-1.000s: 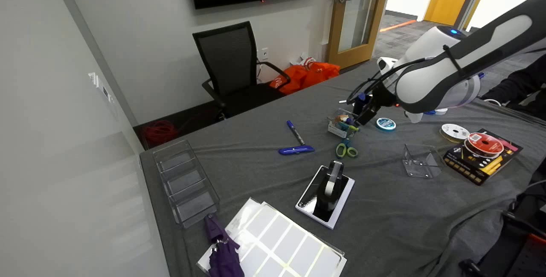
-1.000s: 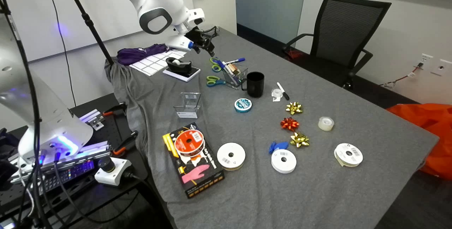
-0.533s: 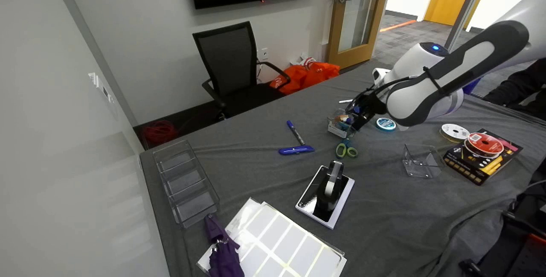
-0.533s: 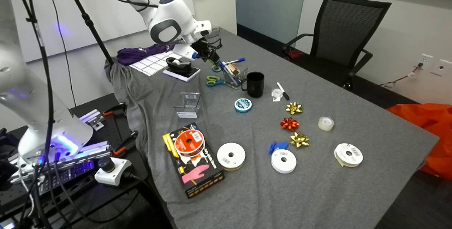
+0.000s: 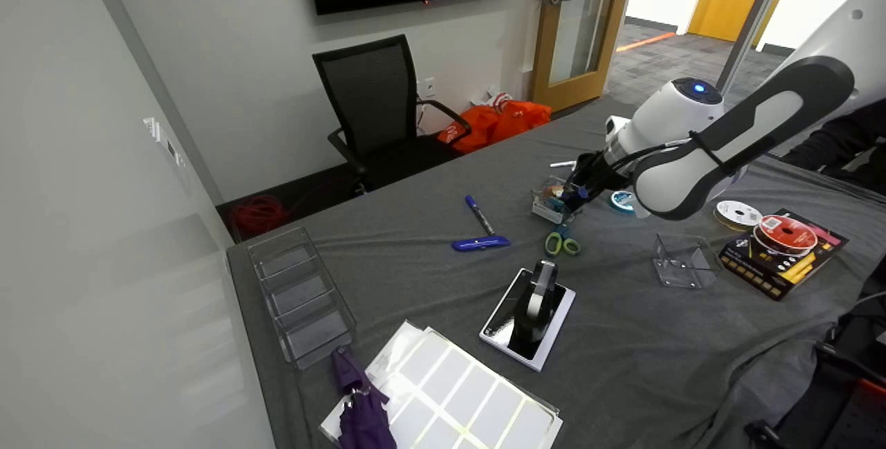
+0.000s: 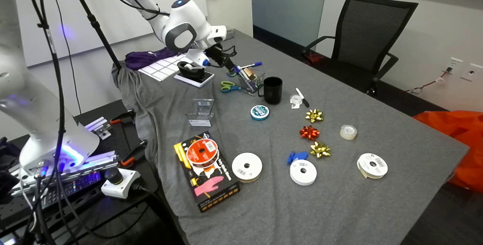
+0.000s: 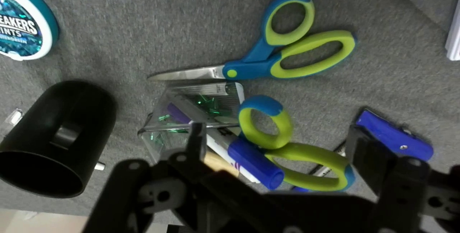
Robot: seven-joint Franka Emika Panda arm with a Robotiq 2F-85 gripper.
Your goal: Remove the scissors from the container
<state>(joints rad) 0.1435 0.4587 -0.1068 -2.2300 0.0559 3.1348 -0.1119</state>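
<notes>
Probably light and stiff, the green-and-blue-handled scissors [image 7: 298, 148] stand in the clear plastic container [image 7: 162, 129], loops projecting past its rim; the gripper's fingers [image 7: 366, 161] are apart, and should pinch one loop.

Scissors [image 7: 303, 149], green-and-blue handles leaning out of a clear container [image 7: 165, 128], blades hidden

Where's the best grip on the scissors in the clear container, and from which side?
Probably the handle loops of the scissors, from above on their overhanging side: the loops jut out of the clear container, while the blades are hidden. The open claw should avoid the blue-capped marker, right by the loops in the wrist view.
</notes>
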